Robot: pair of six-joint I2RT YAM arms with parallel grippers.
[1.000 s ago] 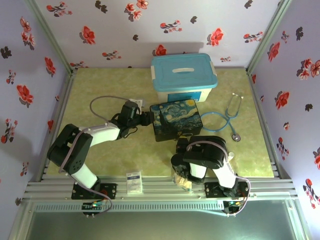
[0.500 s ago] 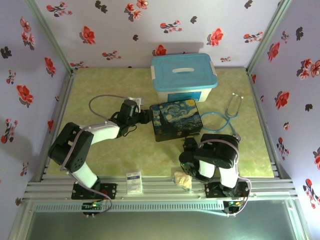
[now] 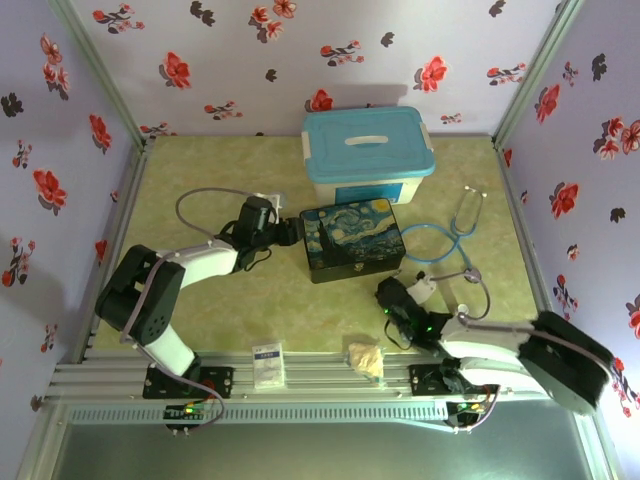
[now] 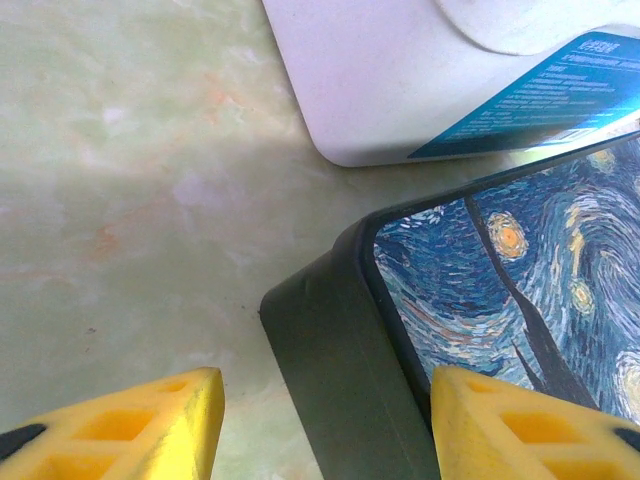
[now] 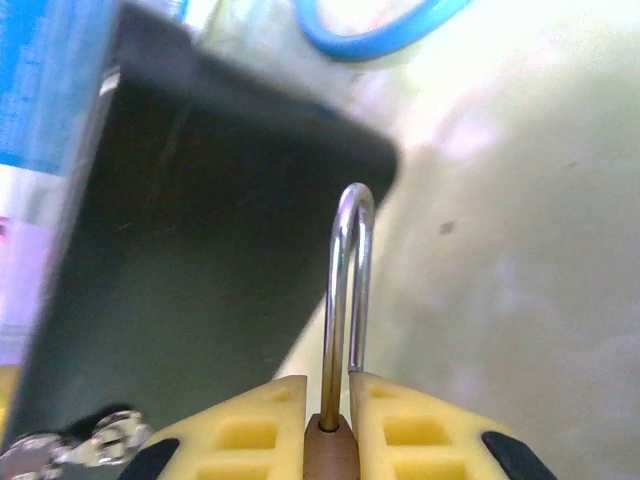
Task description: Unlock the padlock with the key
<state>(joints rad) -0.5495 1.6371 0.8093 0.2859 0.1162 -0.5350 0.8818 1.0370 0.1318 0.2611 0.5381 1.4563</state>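
Right gripper (image 5: pixel 332 385), yellow fingers (image 5: pixel 260 430) shut on small brass-gold padlock (image 5: pixel 328 452), silvery shackle (image 5: pixel 336 290) toward the starry-night-printed box (image 3: pixel 352 232): your grip presumably steadies it for unlocking.

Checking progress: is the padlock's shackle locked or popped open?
Cannot tell. In the right pincer, the padlock has one shackle leg entering its body; the other vanishes behind a yellow finger.

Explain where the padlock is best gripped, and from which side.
Grip the padlock by its brass body, a finger on each side, coming from the end opposite the shackle, as the right gripper does. The thin, rounded shackle would probably slip.
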